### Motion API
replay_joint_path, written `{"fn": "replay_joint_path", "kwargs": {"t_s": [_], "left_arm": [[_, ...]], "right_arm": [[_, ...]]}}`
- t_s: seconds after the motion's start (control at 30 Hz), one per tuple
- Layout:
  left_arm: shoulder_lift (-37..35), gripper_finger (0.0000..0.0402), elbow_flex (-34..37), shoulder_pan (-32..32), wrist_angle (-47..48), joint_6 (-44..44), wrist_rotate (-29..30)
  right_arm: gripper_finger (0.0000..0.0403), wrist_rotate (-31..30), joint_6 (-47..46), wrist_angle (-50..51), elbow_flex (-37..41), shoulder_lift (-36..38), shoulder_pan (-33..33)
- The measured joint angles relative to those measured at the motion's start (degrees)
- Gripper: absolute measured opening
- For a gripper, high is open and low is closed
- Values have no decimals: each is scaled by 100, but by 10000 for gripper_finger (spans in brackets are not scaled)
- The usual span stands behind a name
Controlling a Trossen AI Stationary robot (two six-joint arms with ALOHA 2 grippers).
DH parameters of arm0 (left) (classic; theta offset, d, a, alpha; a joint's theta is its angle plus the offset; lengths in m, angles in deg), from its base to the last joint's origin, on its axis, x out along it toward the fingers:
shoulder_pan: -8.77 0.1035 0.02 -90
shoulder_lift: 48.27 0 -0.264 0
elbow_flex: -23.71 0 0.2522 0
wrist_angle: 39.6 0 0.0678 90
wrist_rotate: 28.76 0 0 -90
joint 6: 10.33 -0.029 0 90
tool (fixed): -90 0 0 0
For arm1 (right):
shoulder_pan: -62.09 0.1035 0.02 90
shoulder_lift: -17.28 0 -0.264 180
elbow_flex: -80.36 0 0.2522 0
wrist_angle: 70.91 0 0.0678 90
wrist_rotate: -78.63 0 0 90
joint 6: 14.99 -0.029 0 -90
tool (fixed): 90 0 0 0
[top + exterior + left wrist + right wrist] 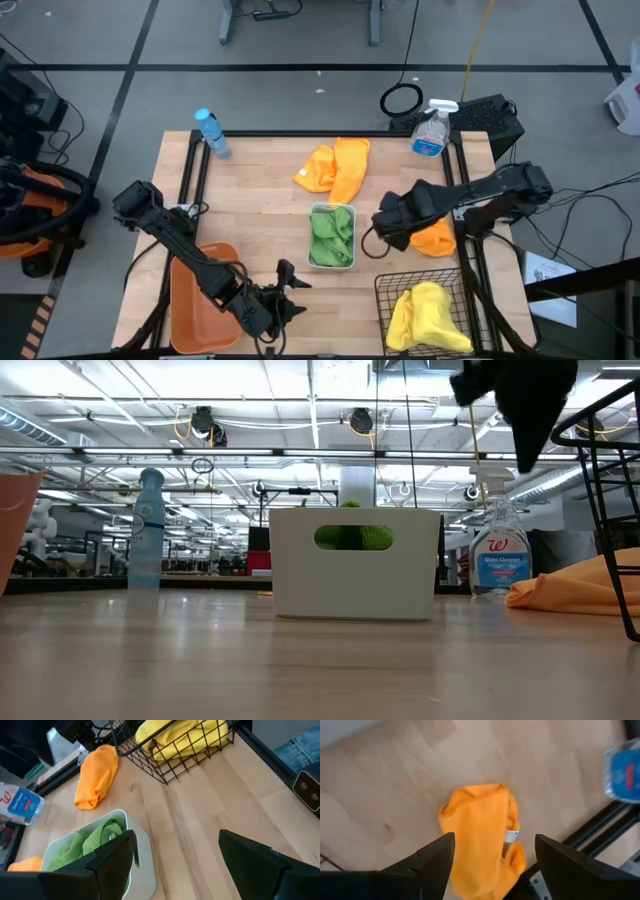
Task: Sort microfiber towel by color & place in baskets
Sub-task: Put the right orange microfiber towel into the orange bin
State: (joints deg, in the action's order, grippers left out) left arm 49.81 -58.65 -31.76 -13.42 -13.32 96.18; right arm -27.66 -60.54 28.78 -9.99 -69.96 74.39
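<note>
Right pincer [492,865] hovers open above an orange towel [482,837] on the worktop [260,190], beside the wire basket [395,300] holding a yellow towel [425,312]. Left pincer [175,865] open near the white bin [331,264].

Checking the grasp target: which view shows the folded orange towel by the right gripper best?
Right wrist view: the folded orange towel fills the frame between the open right gripper fingers, label visible. The high view has the arm covering part of it. Left wrist shows it whole but far. Low view sees only an edge-on heap.
</note>
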Motion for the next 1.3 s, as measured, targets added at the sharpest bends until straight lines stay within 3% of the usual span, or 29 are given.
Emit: {"fn": "replay_joint_path", "kwargs": {"t_s": [0.33,0.63,0.83,1.03,1.27,1.3], "left_arm": [[0,297,0,-11,53,121,0],[0,296,0,108,5,117,-39],[0,296,0,118,1,119,-42],[-2,296,0,118,-1,117,-44],[-2,296,0,118,-5,115,-44],[-2,296,0,118,-6,115,-44]], "right_arm": [[306,1041,303,-1823,2202,486,-402],[307,1510,-614,-2509,3785,1295,-448],[289,1569,-861,-3275,4455,1198,-479],[212,1725,-1163,-3693,4662,1113,-474],[31,1321,-1400,-4109,4668,1117,-438],[19,1196,-1392,-4132,4638,1127,-397]]}}
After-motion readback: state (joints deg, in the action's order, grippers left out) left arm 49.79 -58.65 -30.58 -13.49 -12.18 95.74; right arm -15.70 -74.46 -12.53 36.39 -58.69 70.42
